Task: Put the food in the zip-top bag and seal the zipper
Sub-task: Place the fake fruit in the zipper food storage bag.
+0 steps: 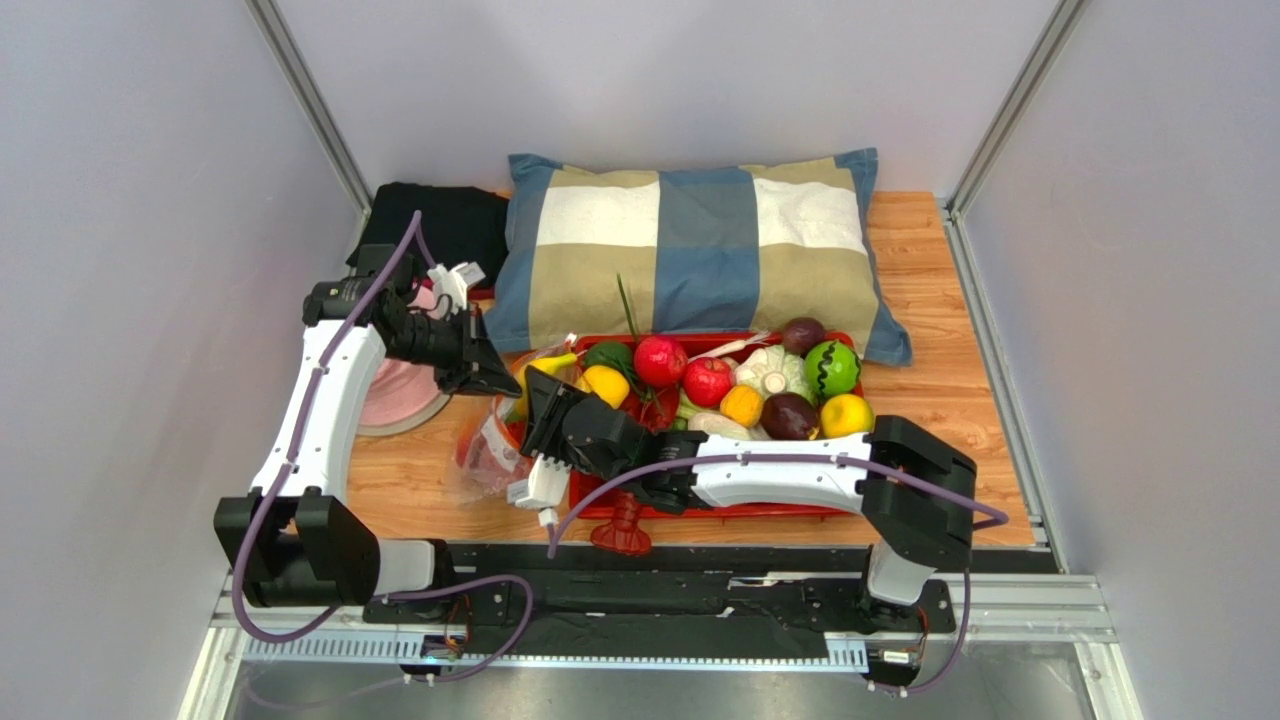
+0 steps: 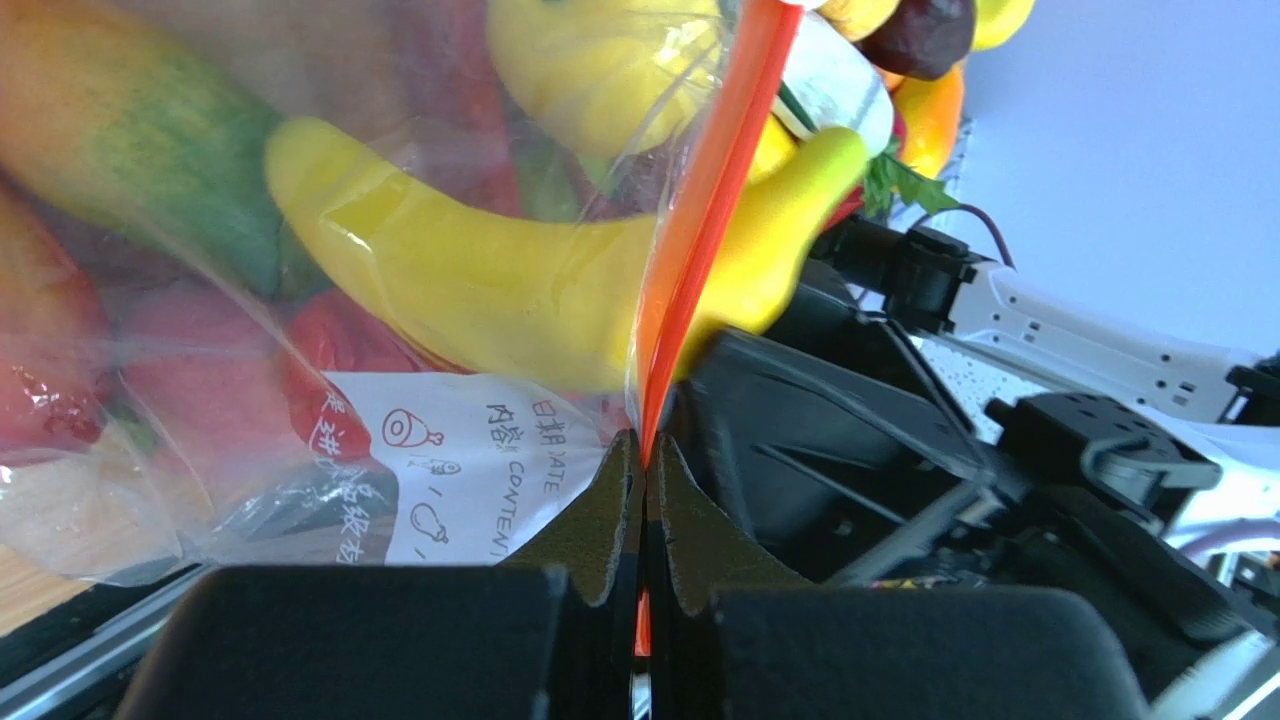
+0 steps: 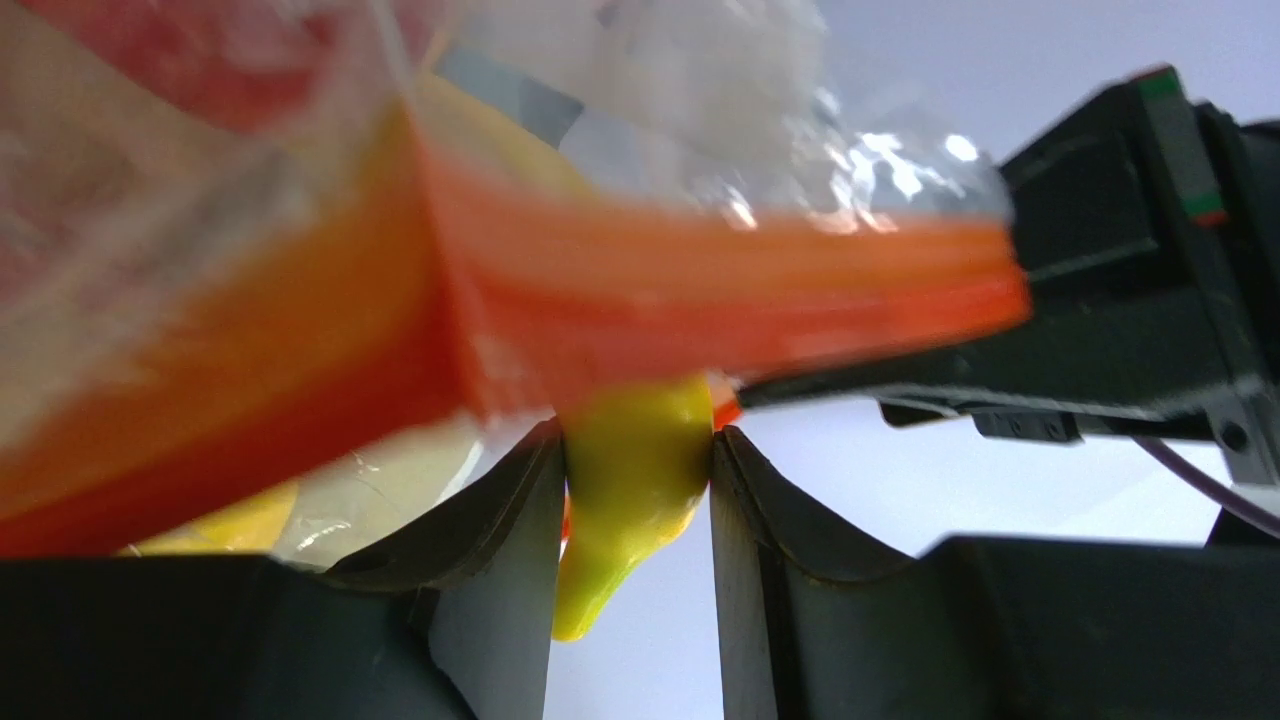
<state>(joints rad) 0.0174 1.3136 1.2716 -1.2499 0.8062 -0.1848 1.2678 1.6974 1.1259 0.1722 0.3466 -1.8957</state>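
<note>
Banana (image 3: 631, 480) straddling zip-top bag (image 2: 226, 375) mouth: R gripper (image 3: 639, 503) is clamping its tip, jaws part-closed; L gripper (image 2: 645, 488) is pinching zipper (image 2: 706, 225), jaws fully together (risk: thin plastic slipping free, mouth collapsing).

orange-red zipper (image 2: 706, 225); blurry yellow, likely banana (image 3: 631, 480)

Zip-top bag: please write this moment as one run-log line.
left fingers: shut on zipper | right fingers: shut on banana | banana: partway into zip-top bag

I've got the wooden counter (image 1: 962, 405) here: checked pillow (image 1: 699, 248) across the back, black cloth (image 1: 436, 218) far left, red tray (image 1: 781, 513) in front, red toy food (image 1: 621, 533) at the near edge.
</note>
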